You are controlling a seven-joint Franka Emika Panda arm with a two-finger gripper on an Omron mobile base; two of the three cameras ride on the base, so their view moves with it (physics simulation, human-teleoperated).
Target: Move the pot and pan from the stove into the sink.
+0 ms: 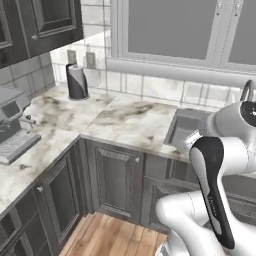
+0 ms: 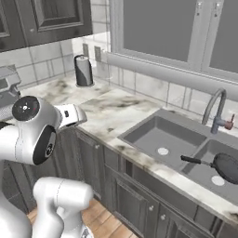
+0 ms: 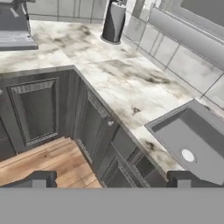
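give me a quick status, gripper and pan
Gripper open, empty, over the cabinet fronts. Pan already in the sink, right basin. Nothing in the way.

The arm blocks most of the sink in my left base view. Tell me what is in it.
Observer: The pan lies in the sink's right-hand basin.
Operator: Give me its handle direction.
Observer: The handle reaches over the divider toward the left basin.
Operator: Report the gripper.
Observer: In the hand view the gripper is open and holds nothing.
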